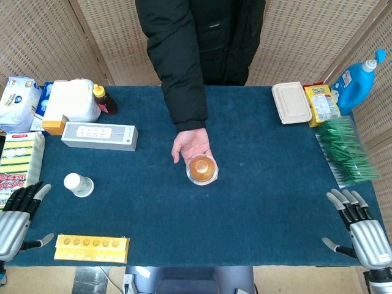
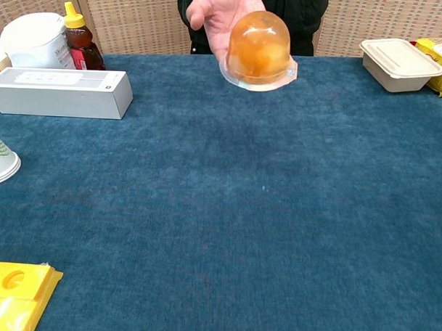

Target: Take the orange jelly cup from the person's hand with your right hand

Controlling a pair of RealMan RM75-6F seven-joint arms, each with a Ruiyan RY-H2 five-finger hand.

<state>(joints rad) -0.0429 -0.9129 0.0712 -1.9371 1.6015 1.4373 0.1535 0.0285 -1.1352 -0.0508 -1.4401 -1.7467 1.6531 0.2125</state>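
Note:
The orange jelly cup [image 1: 202,168] [image 2: 258,49] rests upside down, dome up, on the open palm of the person's hand [image 1: 191,147] [image 2: 215,13] held out over the middle of the blue table. My right hand [image 1: 360,229] sits at the table's near right corner, fingers spread, holding nothing, far from the cup. My left hand [image 1: 17,217] waits at the near left edge, fingers apart and empty. Neither hand shows in the chest view.
A white paper cup [image 1: 79,185] and a yellow tray [image 1: 92,248] lie near left. A grey box [image 1: 100,135], syrup bottle [image 1: 105,99] and packages stand far left. A lidded container [image 1: 291,102], blue detergent bottle [image 1: 358,73] and green packets [image 1: 346,150] line the right side.

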